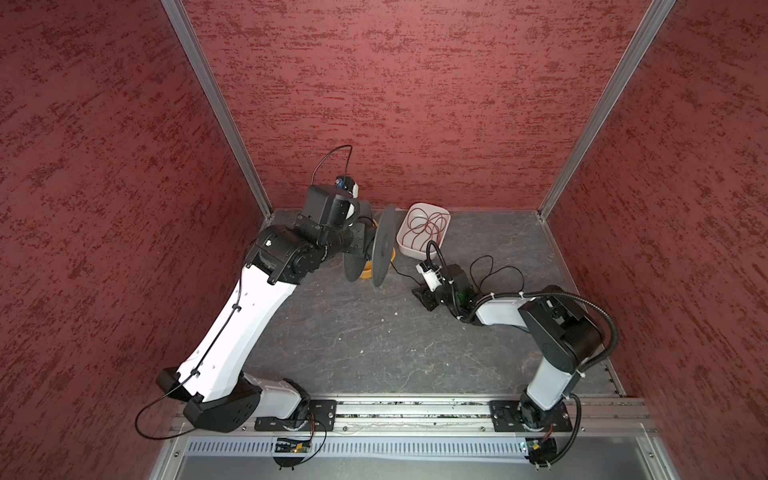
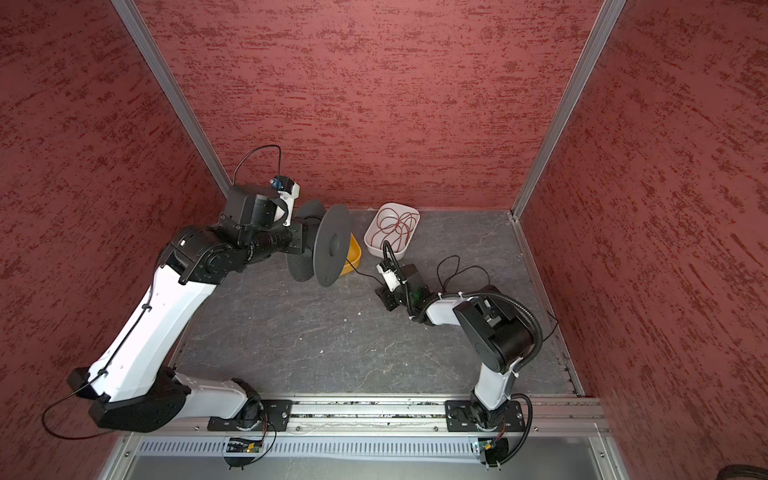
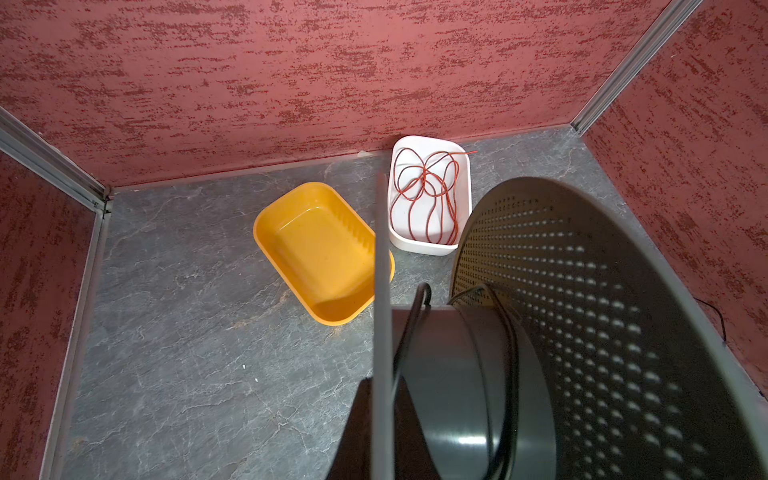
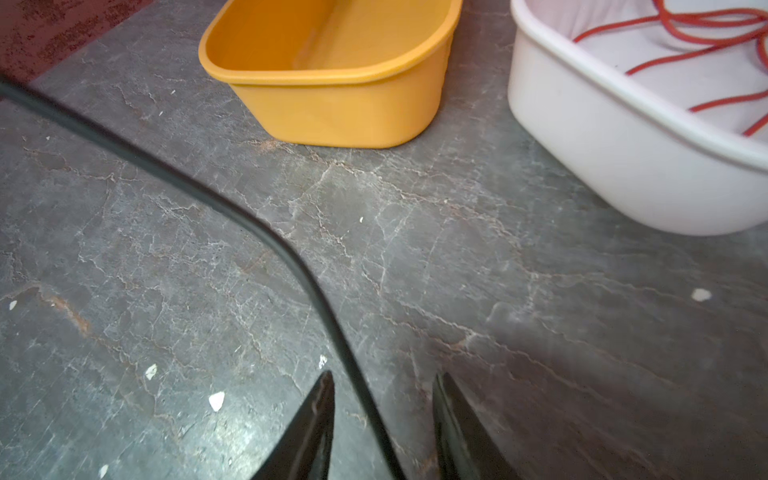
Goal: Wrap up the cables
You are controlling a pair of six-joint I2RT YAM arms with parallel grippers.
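Illumination in both top views is even and moderately bright, falling from above. The arms cast only faint, soft shadows on the grey floor (image 1: pixel 374 353). Wide-angle distortion splays the aluminium corner posts (image 1: pixel 216 108) outward toward the upper corners.

In the left wrist view the spool (image 3: pixel 582 311) lies close to the lens and renders soft. Light passes through its perforations as pale spots, and a glare patch marks its hub (image 3: pixel 465 436).

In the right wrist view the cable (image 4: pixel 232 208) and the fingertips (image 4: pixel 322 411) of the right gripper (image 4: pixel 384 378) are blurred. The white tray (image 4: pixel 602 137) approaches overexposure.
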